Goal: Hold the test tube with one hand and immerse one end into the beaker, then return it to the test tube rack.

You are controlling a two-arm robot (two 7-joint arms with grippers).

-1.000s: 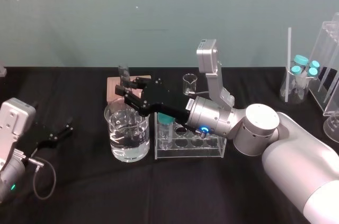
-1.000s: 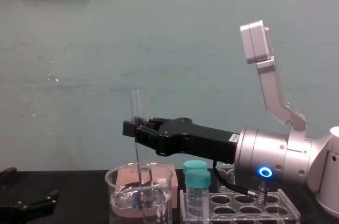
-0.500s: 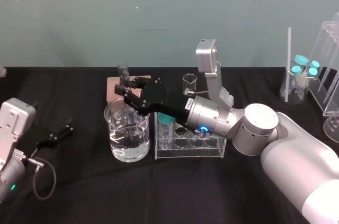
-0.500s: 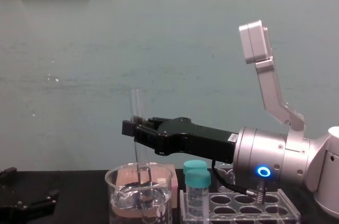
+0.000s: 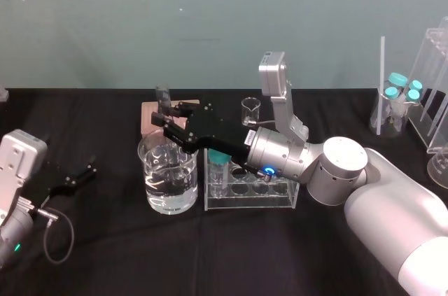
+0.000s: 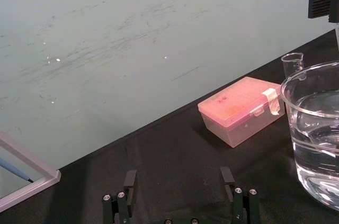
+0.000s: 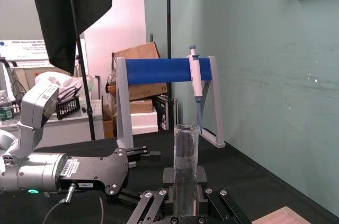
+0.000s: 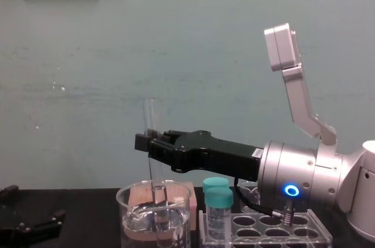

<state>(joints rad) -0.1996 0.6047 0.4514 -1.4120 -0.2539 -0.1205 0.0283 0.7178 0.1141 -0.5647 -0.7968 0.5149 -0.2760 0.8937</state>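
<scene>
**Right gripper [image 5: 166, 115] holds the test tube [image 8: 151, 120] upright in the beaker [image 5: 152, 170]**

In the head view the right arm reaches from the lower right of the frame toward the centre left. Its black fingers are clamped on the test tube just above the beaker's rim. The chest view shows the same grip from the side. There the tube stands upright a little left of centre, with its open top above the fingers. Its lower part passes down through the beaker's mouth at the bottom of the frame and goes under the surface of the clear liquid. In the right wrist view the tube rises from between the two fingers, pressed on both sides.

The beaker stands on the black table [image 5: 294, 254], just left of the test tube rack [image 5: 252, 201]; whether the two touch cannot be told. The rack sits near the middle of the head view, under the right arm's wrist. A teal-capped vial [image 5: 220, 163] stands in a hole at its left end. A pink box [image 5: 149, 115] lies behind the beaker, and a tiny beaker [image 5: 250, 110] stands behind the rack.

The left gripper [image 5: 78, 173] sits low at the left edge of the head view, well apart from the beaker. In the left wrist view its two fingers are spread wide.
</scene>
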